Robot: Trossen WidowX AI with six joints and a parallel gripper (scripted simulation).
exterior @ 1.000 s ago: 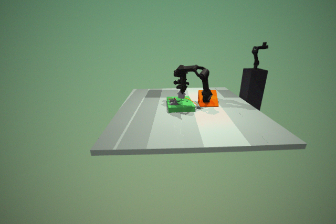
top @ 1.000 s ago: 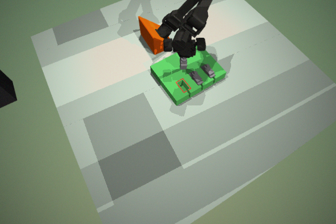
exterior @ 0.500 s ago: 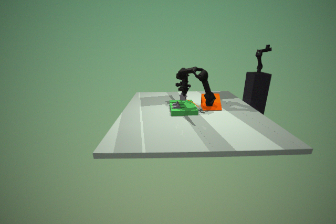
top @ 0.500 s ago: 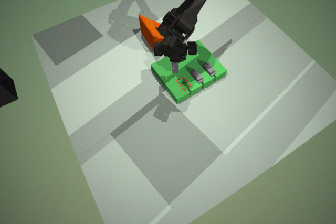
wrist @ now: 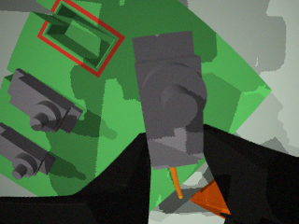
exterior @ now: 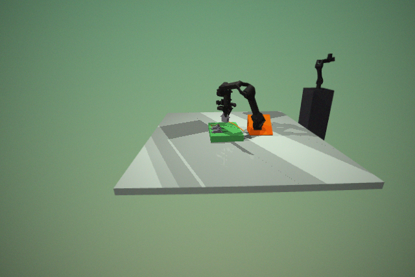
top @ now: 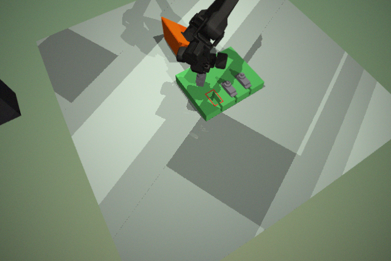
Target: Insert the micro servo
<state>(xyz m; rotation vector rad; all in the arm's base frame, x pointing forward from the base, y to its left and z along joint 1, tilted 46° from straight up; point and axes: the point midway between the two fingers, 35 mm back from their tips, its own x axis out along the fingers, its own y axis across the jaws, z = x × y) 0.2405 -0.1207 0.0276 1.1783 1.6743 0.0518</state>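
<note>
the fingers are clenched on the loose micro servo [wrist: 170,100], their dark pads pressing its two long sides near its lower end in the wrist view. the servo is a grey block with a round output hub on the face turned toward the wrist camera, and a thin orange cable [wrist: 177,183] leaves its lower end between the pads.

taking the green deck [top: 249,73] as the landmark: the servo [top: 200,79] hangs under the gripper above the deck's corner nearest the orange base [top: 171,38]; the exterior view shows it [exterior: 224,117] raised off the deck surface, not touching it. the marked pocket [top: 214,97], outlined in red, lies along the deck's front edge, a little beyond the held servo and apart from it. in the wrist view the pocket [wrist: 81,36] is an open rectangular recess, dark green inside, up and to the left of the servo. two seated servos [top: 229,88] and [top: 244,80] sit in a row along the same front edge, on the far side of the pocket from the deck's corner under the gripper.

the deck rests on the table [top: 126,157], just beside the arm's orange base. off the table, well away from the deck, stands a dark pedestal [exterior: 315,111] with a small black arm [exterior: 322,67] on top.
</note>
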